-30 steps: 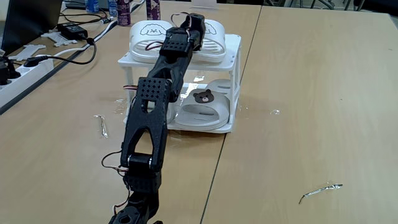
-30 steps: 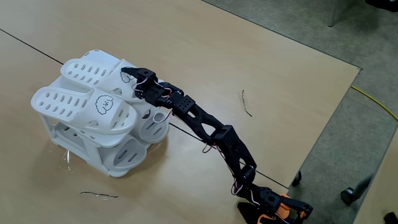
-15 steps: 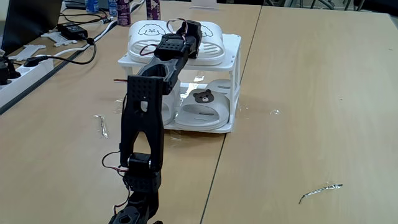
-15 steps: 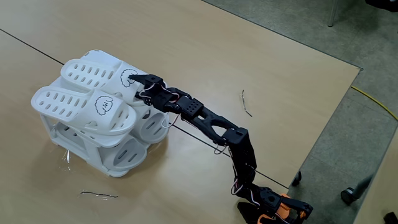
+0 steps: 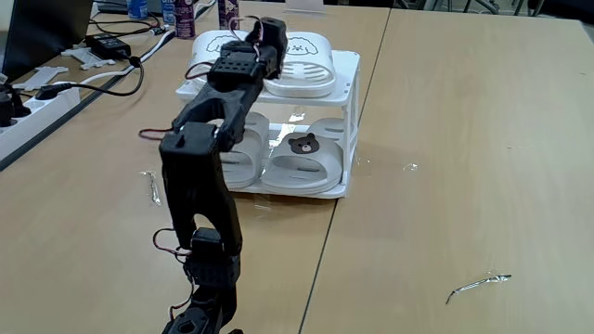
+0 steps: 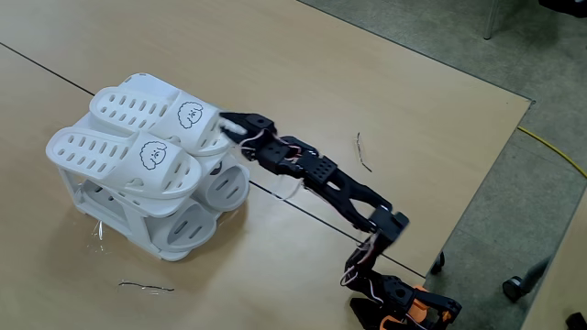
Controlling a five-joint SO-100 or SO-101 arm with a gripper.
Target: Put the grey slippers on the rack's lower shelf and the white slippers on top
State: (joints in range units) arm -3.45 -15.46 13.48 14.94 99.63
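Note:
The white rack (image 5: pixel 349 121) (image 6: pixel 87 197) stands on the table. Both white slippers (image 5: pixel 311 65) (image 6: pixel 119 105) with puppy faces lie side by side on its top tier. The grey slippers (image 5: pixel 302 160) (image 6: pixel 225 188) lie on the lower shelf (image 5: pixel 327 188); one shows its bear charm, and the arm partly hides the other. My gripper (image 5: pixel 269 28) (image 6: pixel 227 124) hovers just off the toe of one white slipper at top-tier height. It looks slightly open and holds nothing.
A power strip (image 5: pixel 37 97), cables and bottles (image 5: pixel 181 14) sit along the table's left and back in one fixed view. Bits of wire (image 5: pixel 151 186) (image 5: pixel 478 283) (image 6: pixel 364 151) lie on the wood. The arm's base (image 6: pixel 404 307) stands near the table edge.
The arm has drawn back from the top tier and folded at the elbow. The white slipper's puppy face, half covered a second ago, is now fully in view. The slippers have not moved.

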